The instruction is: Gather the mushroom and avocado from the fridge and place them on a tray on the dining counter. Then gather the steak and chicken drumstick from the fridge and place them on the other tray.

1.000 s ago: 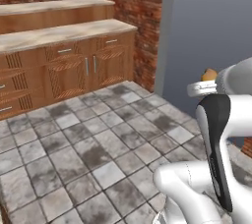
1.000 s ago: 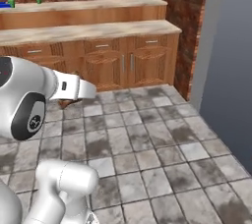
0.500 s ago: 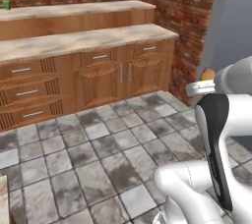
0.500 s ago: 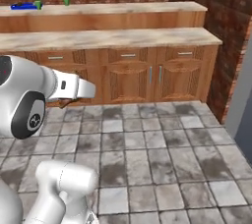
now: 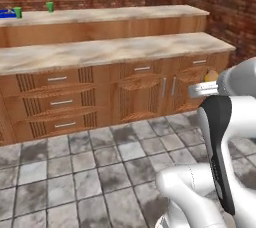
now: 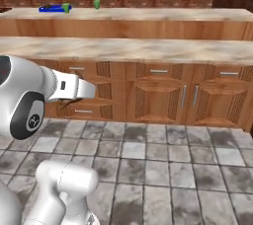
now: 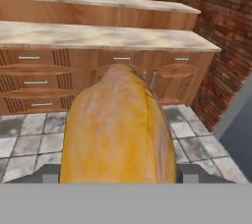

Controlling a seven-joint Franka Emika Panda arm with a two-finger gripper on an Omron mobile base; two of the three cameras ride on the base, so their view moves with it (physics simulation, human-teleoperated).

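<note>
Between the gripper (image 7: 118, 179) jaws sits the chicken drumstick (image 7: 118, 129), held in a wide grip above the tiled floor (image 5: 75, 172).

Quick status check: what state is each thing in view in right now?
Tan-orange knobbly chicken drumstick: held.
Two-finger end effector: shut on the chicken drumstick.
Bright blue rectangular tray: flat on the upper beige counter.
Small green cups: upright.
Wooden cabinet drawers, doors: closed.
</note>
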